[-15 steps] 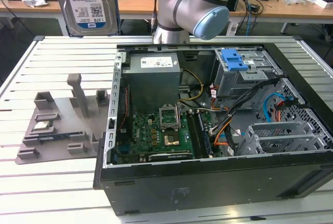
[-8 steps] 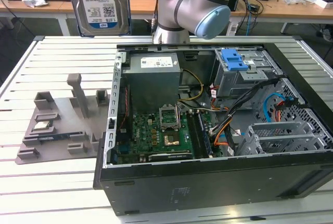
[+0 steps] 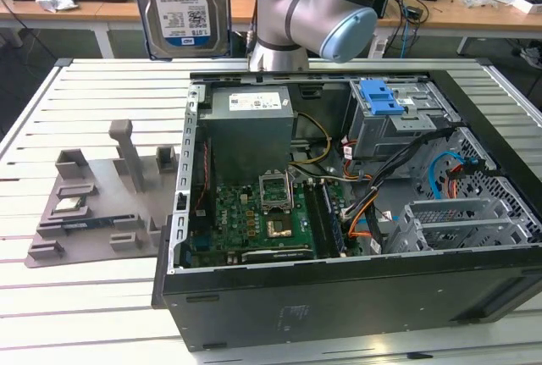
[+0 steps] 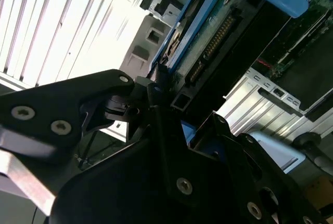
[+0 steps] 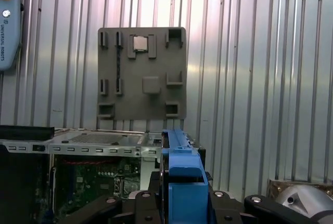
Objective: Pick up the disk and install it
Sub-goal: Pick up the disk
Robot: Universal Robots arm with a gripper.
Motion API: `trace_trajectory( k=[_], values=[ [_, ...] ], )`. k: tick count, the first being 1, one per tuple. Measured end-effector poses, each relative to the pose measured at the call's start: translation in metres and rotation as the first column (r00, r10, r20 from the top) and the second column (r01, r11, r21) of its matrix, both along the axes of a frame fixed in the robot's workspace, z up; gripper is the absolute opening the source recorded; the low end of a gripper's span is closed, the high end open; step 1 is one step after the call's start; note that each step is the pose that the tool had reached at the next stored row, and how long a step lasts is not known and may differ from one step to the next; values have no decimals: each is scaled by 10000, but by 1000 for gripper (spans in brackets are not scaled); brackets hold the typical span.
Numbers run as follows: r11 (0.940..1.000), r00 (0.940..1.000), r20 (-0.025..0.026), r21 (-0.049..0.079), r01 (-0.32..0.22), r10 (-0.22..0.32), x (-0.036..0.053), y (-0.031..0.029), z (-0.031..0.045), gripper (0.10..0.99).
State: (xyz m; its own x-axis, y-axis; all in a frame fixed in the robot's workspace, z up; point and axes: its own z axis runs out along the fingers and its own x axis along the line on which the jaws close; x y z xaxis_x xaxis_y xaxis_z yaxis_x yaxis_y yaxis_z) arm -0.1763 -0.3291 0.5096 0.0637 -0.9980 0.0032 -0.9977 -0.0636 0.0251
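Observation:
The disk (image 3: 183, 8) hangs upright, high over the far side of the slatted table, label side facing the exterior camera. It is silver with a white-and-blue label. In both wrist views it shows edge-on, with its blue frame (image 5: 179, 174) and its connector edge (image 4: 208, 47). My gripper (image 4: 160, 110) is shut on the disk, a black finger (image 4: 99, 102) pressing each flat side. The disk is at the left edge of the open computer case (image 3: 339, 297) in the exterior view and above it. The arm (image 3: 318, 9) reaches over the case's far edge.
Inside the case are a drive cage with a blue latch (image 3: 380, 96), a grey power supply (image 3: 250, 124), the motherboard (image 3: 254, 221) and loose cables. A grey fixture tray (image 3: 102, 204) holding a chip lies on the table at the exterior view's left. Desks stand behind.

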Motion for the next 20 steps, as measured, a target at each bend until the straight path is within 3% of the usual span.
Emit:
trace_trajectory(
  k=[16,20],
  values=[
    [10000,10000,-2,0,0,0,457,0,0,365],
    [10000,10000,-4,0,0,0,606,0,0,365]
  ],
)
